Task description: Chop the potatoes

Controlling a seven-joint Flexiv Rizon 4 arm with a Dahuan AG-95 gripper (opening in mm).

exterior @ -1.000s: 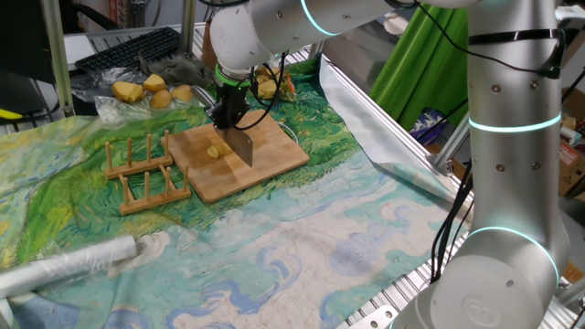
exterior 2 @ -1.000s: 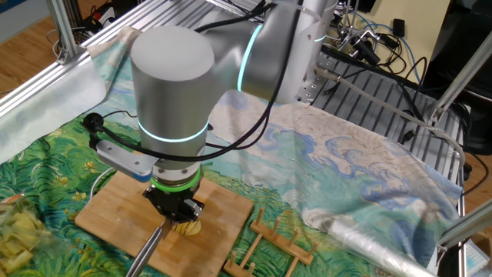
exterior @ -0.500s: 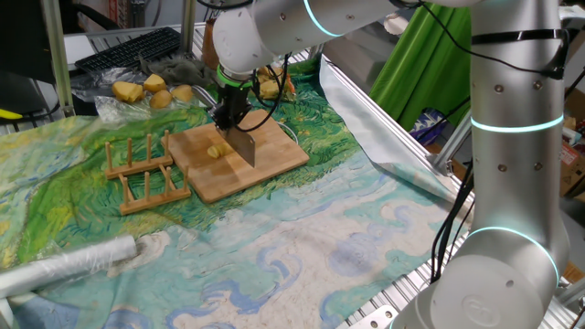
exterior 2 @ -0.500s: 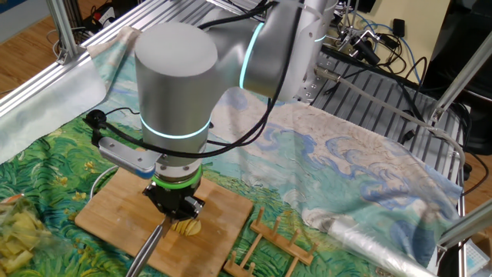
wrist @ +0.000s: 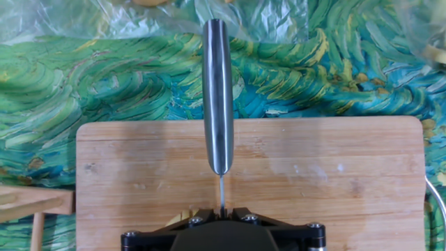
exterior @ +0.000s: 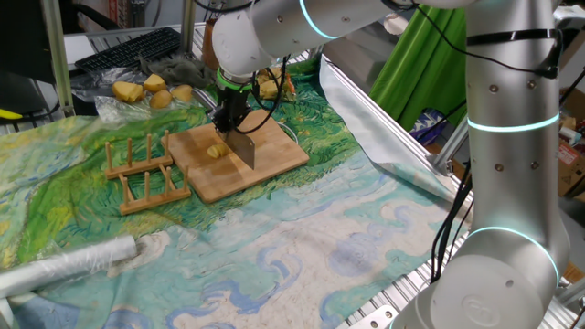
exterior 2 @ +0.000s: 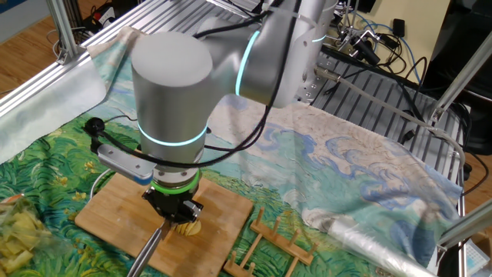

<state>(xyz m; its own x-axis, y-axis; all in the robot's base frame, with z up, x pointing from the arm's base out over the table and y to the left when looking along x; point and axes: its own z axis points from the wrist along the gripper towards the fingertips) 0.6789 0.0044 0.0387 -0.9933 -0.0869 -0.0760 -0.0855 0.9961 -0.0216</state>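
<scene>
**Pressing the knife over the potato**

Pinching a knife (exterior: 243, 148) tight, my pincer (exterior: 228, 117) is pointing down over the wooden cutting board (exterior: 274, 157), blade edge downward. I am seeing the potato (exterior: 216, 152), a small yellow piece, lying on the board just beside the blade. Behind the board, whole potatoes (exterior: 151, 90) are sitting on clear plastic; a wooden rack (exterior: 142, 171) is standing alongside.

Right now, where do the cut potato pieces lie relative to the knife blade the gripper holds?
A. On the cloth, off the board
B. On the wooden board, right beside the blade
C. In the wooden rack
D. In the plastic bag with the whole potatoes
B: the potato pieces sit on the wooden board, right next to the knife that the gripper holds.
</scene>
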